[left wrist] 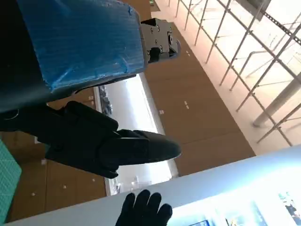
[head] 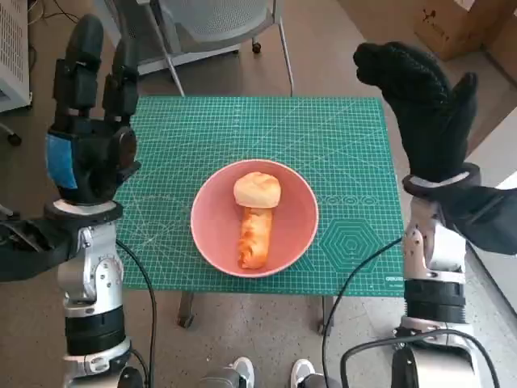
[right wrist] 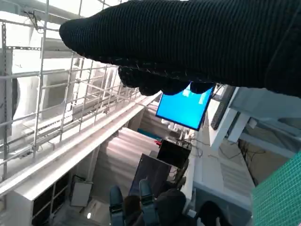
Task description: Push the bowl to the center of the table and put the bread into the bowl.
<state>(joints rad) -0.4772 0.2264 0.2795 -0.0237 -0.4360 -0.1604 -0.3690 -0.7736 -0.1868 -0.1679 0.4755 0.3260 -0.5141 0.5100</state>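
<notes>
Both hands, left hand (head: 89, 153) and right hand (head: 428, 113), are hanging open, apparently empty, flanking the bowl (head: 295, 234) cradling the bread (head: 256, 218).

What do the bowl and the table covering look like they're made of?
The bowl: likely plastic or glazed ceramic, going by its uniform pink, smooth and faintly glossy surface; which one is unclear. The table covering: apparently a green cutting mat, matte, printed with pale grid lines and shapes.
</notes>
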